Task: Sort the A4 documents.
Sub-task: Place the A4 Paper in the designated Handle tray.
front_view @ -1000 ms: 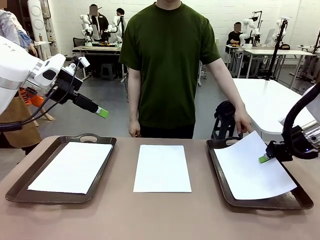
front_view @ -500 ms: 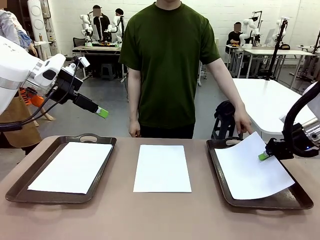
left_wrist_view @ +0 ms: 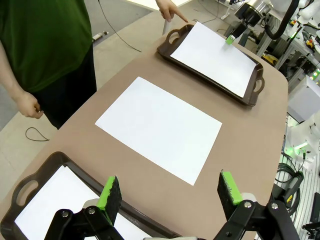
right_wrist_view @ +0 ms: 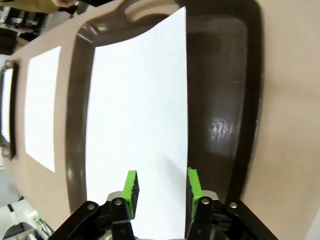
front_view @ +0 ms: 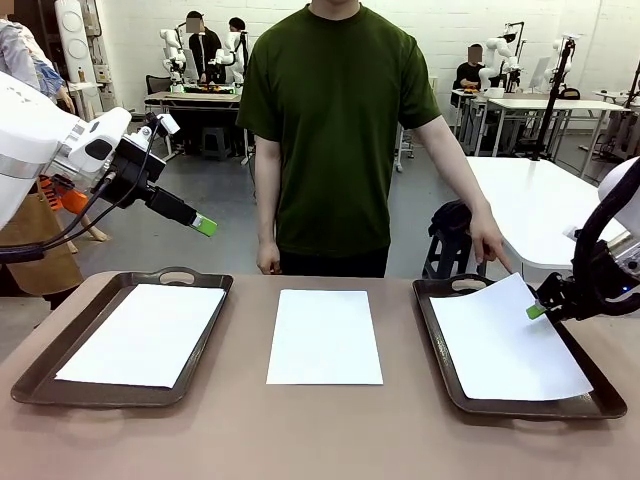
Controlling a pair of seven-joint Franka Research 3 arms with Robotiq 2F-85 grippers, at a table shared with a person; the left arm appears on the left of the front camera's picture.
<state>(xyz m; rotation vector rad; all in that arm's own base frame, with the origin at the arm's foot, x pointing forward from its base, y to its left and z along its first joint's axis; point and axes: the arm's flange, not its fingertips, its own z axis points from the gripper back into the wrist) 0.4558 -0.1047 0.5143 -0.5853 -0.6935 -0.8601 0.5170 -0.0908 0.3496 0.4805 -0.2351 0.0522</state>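
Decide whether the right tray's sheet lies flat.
Not quite: the sheet mostly rests in the right tray, but its far corner curls upward.

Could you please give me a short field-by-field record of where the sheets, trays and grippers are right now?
left tray: holds the left sheet, lying flat
middle sheet: flat on the bare table, between the trays
right tray: holds the right sheet, far corner lifted
left gripper: open, raised in the air above the left tray
right gripper: open, low at the right sheet's right edge
person's hand: pointing down near the right tray's far handle
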